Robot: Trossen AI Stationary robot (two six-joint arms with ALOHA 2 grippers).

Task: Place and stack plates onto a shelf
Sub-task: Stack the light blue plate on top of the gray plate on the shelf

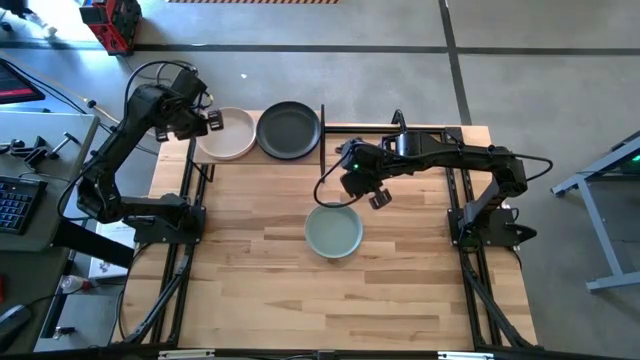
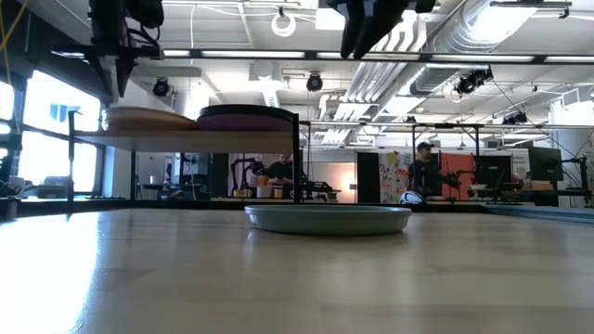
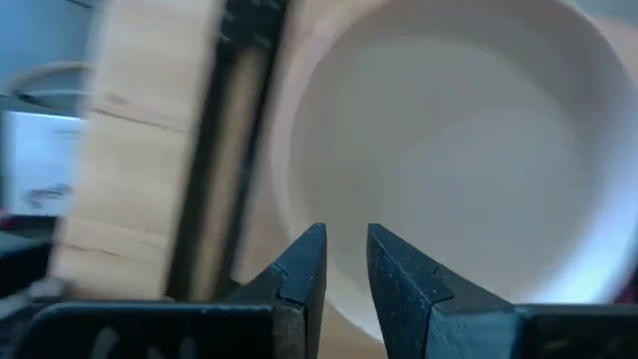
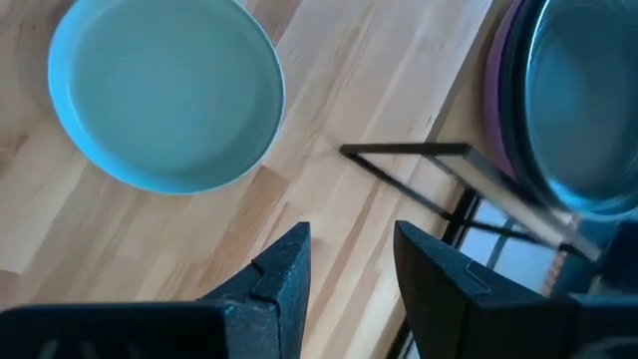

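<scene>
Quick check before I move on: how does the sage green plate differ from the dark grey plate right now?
The sage green plate lies on the tabletop; the dark grey plate sits up on the shelf. The green one lies alone; the grey one tops a stack, a purple rim showing beneath it. The green is pale, the grey dark. Both are round, shallow, upright and look alike in size.

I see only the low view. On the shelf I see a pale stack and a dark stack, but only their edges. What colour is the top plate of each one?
Observer: From above, the left stack is topped by a beige plate, the right stack by a dark grey plate.
Operator: Which arm is above the green plate?
Observer: The right hand hangs open beside the far rim of the sage green plate, not touching it.
Operator: And the left one?
Observer: The left hand is at the beige plate's left rim, its fingers apart above the plate.
</scene>
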